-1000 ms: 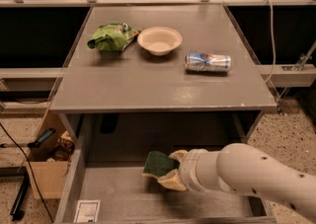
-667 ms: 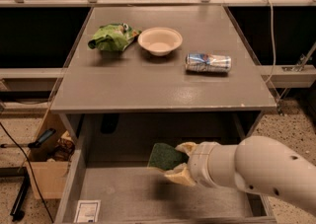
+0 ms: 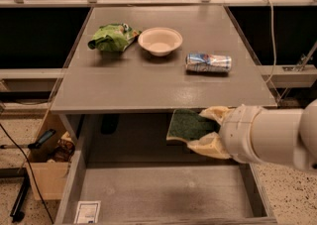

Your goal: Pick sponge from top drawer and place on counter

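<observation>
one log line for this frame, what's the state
gripper: shut on sponge, over top drawer | sponge: in the air by counter front edge | on counter: not yet | next: likely raise over counter

Robot arm (image 3: 277,135), lower right: thick, smooth white cylinder, glossy, with ridged white collar (image 3: 238,132) at wrist. Hand (image 3: 205,129), just below table (image 3: 148,90) front edge: two cream-yellow fingers (image 3: 214,115), rounded, soft-looking.

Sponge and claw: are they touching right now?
Touching. The camera view shows the claw clamped on the sponge, pale fingers over and under its right end, just below the counter front edge, above the open drawer.
</observation>
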`<control>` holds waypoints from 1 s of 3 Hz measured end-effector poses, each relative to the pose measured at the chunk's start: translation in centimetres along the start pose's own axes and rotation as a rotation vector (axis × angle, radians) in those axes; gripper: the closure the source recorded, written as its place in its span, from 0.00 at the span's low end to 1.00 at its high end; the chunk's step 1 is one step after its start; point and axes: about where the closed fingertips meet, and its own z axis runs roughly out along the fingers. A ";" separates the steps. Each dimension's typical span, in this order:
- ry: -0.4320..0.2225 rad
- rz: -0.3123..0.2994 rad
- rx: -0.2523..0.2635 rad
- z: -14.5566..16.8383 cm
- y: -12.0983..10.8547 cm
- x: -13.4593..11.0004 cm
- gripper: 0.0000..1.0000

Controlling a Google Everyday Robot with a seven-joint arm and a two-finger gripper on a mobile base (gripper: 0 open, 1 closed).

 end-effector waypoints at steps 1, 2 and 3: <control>-0.021 -0.060 0.023 -3.3 -2.9 -4.5 1.00; -0.023 -0.070 0.026 -3.0 -3.3 -4.7 1.00; -0.028 -0.095 0.035 -2.4 -4.4 -5.3 1.00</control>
